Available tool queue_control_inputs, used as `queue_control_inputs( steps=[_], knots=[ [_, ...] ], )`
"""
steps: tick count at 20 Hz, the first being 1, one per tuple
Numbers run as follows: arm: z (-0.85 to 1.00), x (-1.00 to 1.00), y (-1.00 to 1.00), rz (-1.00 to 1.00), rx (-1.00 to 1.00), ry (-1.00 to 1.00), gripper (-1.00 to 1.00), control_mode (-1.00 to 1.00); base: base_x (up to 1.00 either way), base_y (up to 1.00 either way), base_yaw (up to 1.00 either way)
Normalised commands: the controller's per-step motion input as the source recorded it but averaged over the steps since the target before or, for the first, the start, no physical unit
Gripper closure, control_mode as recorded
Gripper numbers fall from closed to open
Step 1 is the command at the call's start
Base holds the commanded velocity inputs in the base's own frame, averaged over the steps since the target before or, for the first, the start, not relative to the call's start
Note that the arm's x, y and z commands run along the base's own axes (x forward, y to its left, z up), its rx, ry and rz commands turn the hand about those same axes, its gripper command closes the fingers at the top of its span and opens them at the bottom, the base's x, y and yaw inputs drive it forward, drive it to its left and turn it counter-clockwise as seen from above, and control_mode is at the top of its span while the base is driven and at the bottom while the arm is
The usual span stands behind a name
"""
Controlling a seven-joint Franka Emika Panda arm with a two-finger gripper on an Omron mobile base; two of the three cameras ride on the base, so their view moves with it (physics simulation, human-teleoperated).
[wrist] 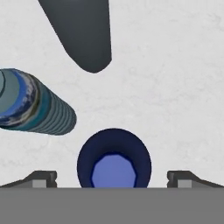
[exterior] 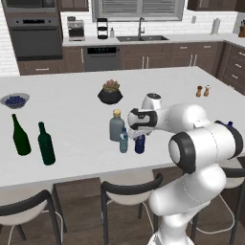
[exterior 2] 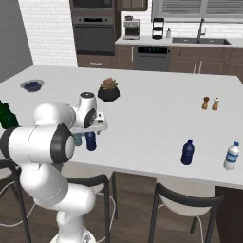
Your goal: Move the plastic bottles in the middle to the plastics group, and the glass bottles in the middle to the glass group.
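Three bottles stand in the middle of the island: a grey glass bottle [exterior: 116,126] with a tan cap, a pale blue plastic bottle [exterior: 124,141] and a dark navy plastic bottle [exterior: 139,144]. My gripper [exterior: 139,133] hangs open directly above the navy bottle [wrist: 114,162], whose cap sits between the two fingertips [wrist: 43,178]. The pale bottle [wrist: 37,108] and the grey bottle [wrist: 83,35] lie beyond it in the hand view. The glass group, two tall dark green bottles [exterior: 20,136] [exterior: 46,144], stands far left. The plastics group, a navy bottle [exterior 2: 188,152] and a pale one [exterior 2: 231,155], stands far right.
A potted plant [exterior: 110,92] in a black pot sits behind the middle bottles. A bowl of blueberries [exterior: 15,100] is at the far left, salt and pepper shakers [exterior 2: 210,103] at the far right. Stools [exterior: 129,191] line the near edge of the island.
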Motion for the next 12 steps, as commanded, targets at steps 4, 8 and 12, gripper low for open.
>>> queue_control_inputs(
  steps=[4, 8, 12],
  knots=[
    [-0.19, 0.0, 0.0, 0.0, 0.0, 0.0, -1.0, -1.0, 0.0, 0.0, 0.0],
    [-0.24, 0.0, 0.0, 0.0, 0.0, 0.0, -1.0, -1.0, 0.0, 0.0, 0.0],
    [-0.19, 0.0, 0.0, 0.0, 0.0, 0.07, -1.0, -1.0, 0.0, 0.0, 0.0]
  ],
)
